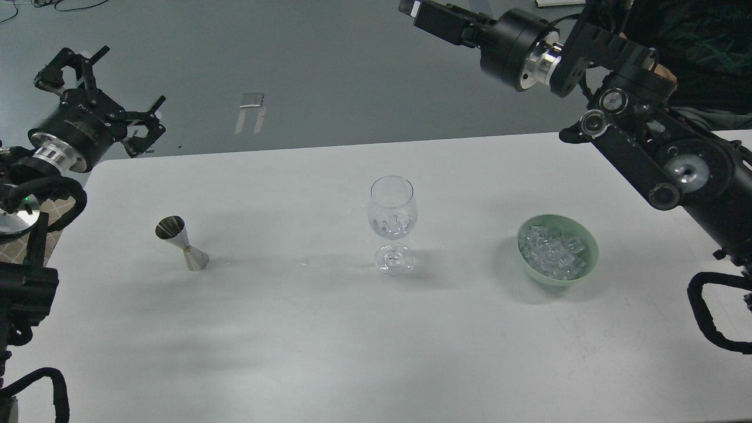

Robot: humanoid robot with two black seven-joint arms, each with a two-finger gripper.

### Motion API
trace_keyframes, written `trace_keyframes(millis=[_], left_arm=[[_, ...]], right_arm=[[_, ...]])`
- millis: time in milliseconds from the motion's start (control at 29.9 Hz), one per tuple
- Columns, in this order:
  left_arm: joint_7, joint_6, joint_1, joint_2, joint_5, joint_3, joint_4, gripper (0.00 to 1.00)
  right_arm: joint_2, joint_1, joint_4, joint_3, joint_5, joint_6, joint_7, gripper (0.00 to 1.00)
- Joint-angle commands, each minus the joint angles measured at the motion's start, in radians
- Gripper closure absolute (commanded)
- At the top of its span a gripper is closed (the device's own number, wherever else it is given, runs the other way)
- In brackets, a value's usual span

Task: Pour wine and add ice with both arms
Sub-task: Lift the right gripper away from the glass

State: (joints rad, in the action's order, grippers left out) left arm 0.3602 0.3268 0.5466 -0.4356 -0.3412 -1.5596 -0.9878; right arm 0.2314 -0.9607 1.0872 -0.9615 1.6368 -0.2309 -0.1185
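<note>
Wide bare table [305, 341] is lying open between the jigger [182, 243], wine glass [392, 229] and ice bowl [558, 249] — all standing well apart.

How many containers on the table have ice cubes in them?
2: the wine glass at the table's middle, and the green bowl to its right. The metal jigger on the left shows none.

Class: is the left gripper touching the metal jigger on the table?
Apart. The head view shows the left gripper raised beyond the table's far-left corner, with bare tabletop between it and the jigger.
</note>
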Motion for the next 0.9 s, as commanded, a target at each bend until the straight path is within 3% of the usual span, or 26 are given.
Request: trace_keyframes(millis=[0, 167, 368, 869], left_arm=[[0.002, -0.012, 0.009, 0.003, 0.008, 0.001, 0.000, 0.02], [0.011, -0.014, 0.041, 0.028, 0.010, 0.003, 0.003, 0.02], [0.000, 0.046, 0.046, 0.078, 0.018, 0.001, 0.001, 0.02], [-0.001, 0.052, 0.076, 0.094, 0.013, 0.001, 0.038, 0.02]], right_arm=[[-0.020, -0.006, -0.069, -0.033, -0.057, 0.025, -0.001, 0.00], [-0.021, -0.012, -0.141, -0.039, -0.153, 0.076, -0.001, 0.00], [-0.038, -0.016, -0.207, -0.043, -0.383, 0.133, -0.001, 0.01], [-0.049, -0.101, -0.398, -0.060, -0.796, 0.140, -0.010, 0.00]])
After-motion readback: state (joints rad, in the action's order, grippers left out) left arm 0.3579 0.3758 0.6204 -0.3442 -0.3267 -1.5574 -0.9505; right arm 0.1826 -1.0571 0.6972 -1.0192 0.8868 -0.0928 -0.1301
